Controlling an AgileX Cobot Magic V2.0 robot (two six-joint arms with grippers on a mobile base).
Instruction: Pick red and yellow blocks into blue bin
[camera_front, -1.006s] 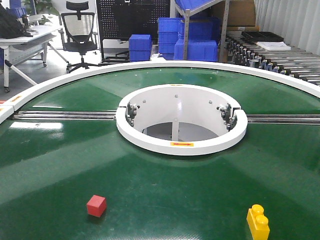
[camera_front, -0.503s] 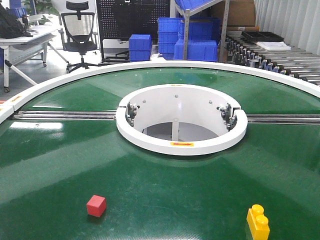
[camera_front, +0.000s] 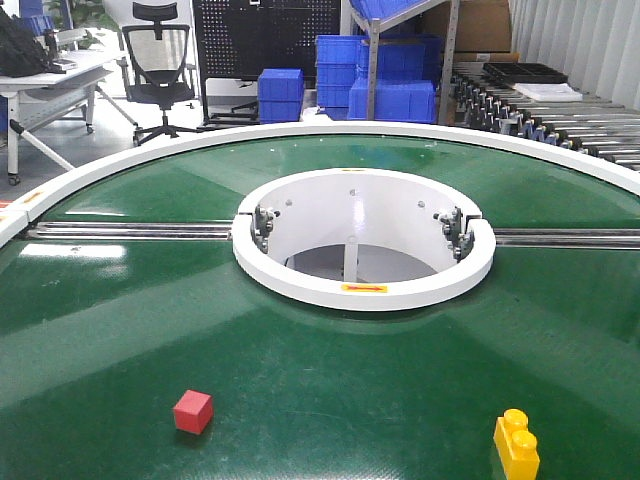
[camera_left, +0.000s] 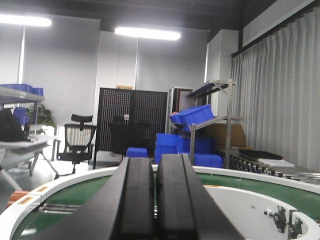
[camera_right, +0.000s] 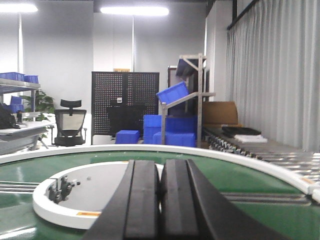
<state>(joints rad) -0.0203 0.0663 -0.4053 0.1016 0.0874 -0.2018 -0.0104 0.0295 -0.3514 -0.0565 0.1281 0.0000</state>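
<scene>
The red cube (camera_front: 192, 411) is sitting flat on the green conveyor surface (camera_front: 120, 330), left of centre in the near part of the front view. The yellow brick (camera_front: 516, 446) is lying on the same surface at the lower right, well apart from the cube. Its two round studs are facing up, and its near end is running off the bottom edge of the picture. Nothing is touching either block. The white ring hub (camera_front: 362, 290) is occupying the middle of the table, beyond both blocks.

The left gripper (camera_left: 155, 160) is showing its two black fingers (camera_left: 135, 200) pressing side by side, with only a thin seam between them and nothing gripped. The right gripper (camera_right: 161, 164) is presenting the same condition: its fingers (camera_right: 142, 200) are closing flush together and are carrying no object. Both grippers are pointing level across the table toward the far wall.

Stacked blue crates (camera_front: 280, 95) are standing on the floor behind the table, and an office chair (camera_front: 160, 60) is standing to their left.
</scene>
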